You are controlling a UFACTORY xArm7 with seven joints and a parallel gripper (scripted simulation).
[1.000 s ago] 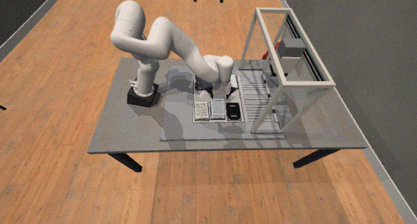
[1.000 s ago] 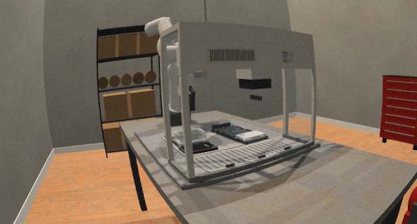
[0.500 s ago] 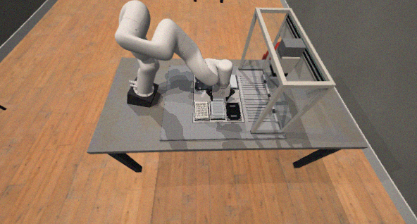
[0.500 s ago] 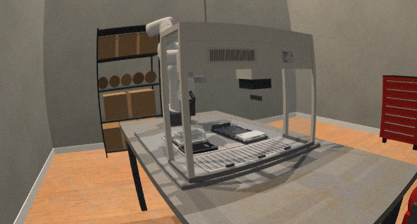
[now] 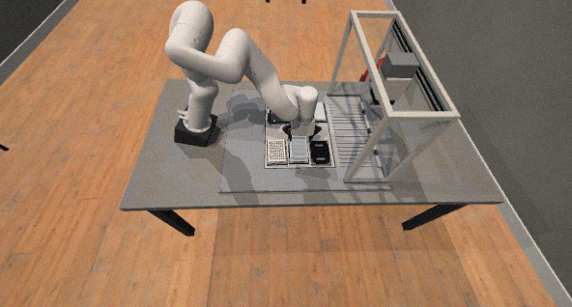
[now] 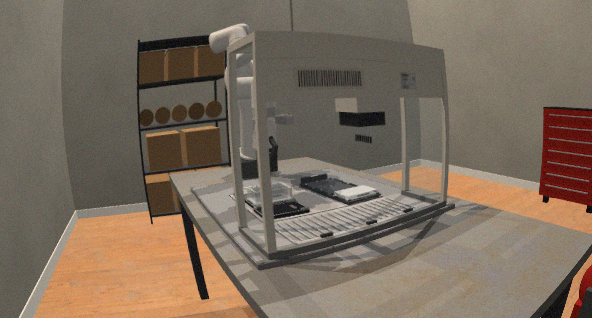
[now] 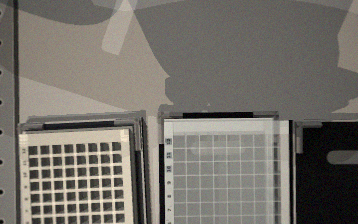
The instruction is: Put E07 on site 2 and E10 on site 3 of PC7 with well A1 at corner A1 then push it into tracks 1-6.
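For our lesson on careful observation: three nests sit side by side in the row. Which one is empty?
The empty black nest sits at the end of the row nearest the rails. The middle plate is pale grey, and the plate at the other end is white with dark wells.

Three nests in a row: one white square-welled plate (image 7: 75, 180), one pale translucent fine-gridded block (image 7: 225, 175), one empty black nest (image 7: 337, 175).
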